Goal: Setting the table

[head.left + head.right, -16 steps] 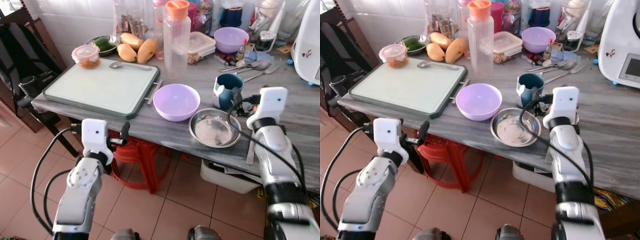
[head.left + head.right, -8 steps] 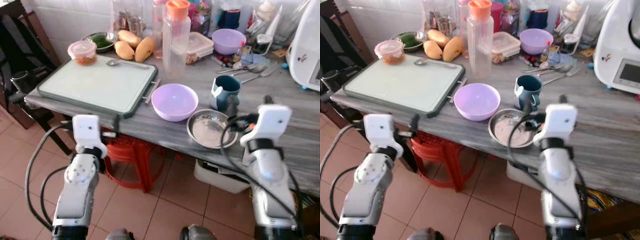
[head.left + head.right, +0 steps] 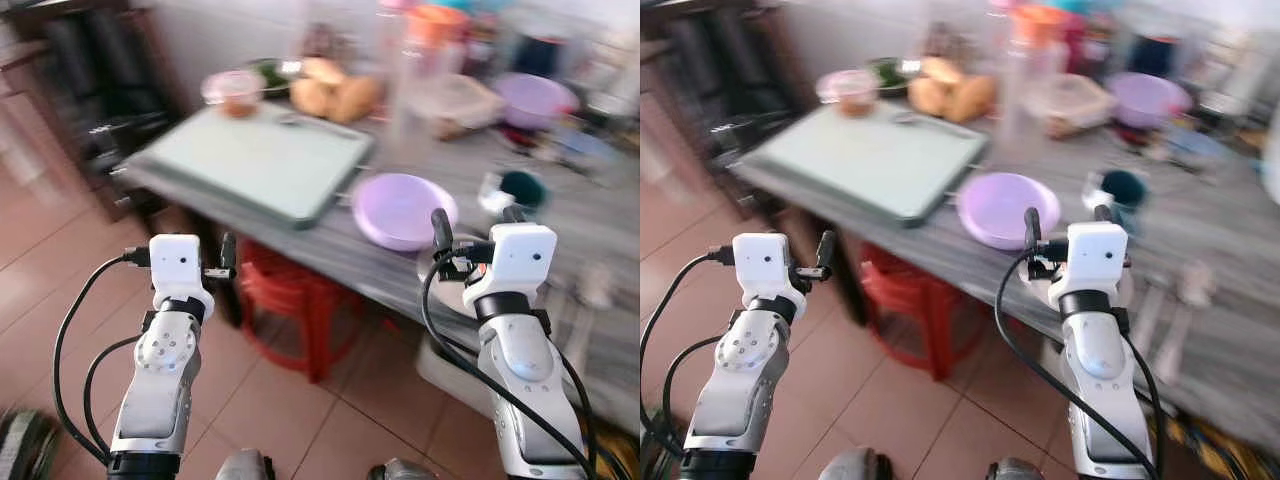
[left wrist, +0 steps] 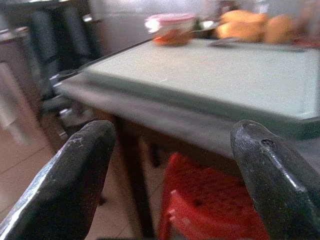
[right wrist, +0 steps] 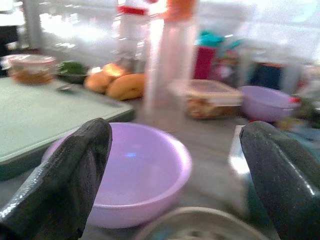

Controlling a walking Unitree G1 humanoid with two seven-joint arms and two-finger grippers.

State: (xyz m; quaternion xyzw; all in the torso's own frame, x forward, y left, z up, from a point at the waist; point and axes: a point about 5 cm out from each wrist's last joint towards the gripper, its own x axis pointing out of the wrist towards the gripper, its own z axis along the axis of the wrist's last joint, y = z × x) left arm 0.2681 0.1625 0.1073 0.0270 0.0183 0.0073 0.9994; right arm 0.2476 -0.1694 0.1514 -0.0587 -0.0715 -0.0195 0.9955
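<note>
The picture is blurred. A purple bowl [image 3: 403,210] sits near the front edge of the grey table [image 3: 340,250], with a green cutting board [image 3: 255,160] to its left and a teal mug [image 3: 520,188] to its right. My right gripper [image 3: 1068,220] is open, held just before the table edge and facing the purple bowl [image 5: 135,170]. A steel bowl's rim [image 5: 200,227] shows close below its fingers. My left gripper [image 4: 172,135] is open and empty, held in front of the table's left end, below the board's edge [image 4: 210,107].
A red plastic stool [image 3: 300,300] stands under the table. A dark chair [image 3: 100,110] is at the left. At the back are a clear bottle with an orange cap [image 3: 425,70], mangoes [image 3: 335,95], a lidded food tub [image 3: 232,90] and a second purple bowl [image 3: 535,98].
The whole picture has slid right and blurred, so the camera has moved. My right gripper now sits in front of the steel bowl, nearer the purple bowl. Both grippers are still open.
</note>
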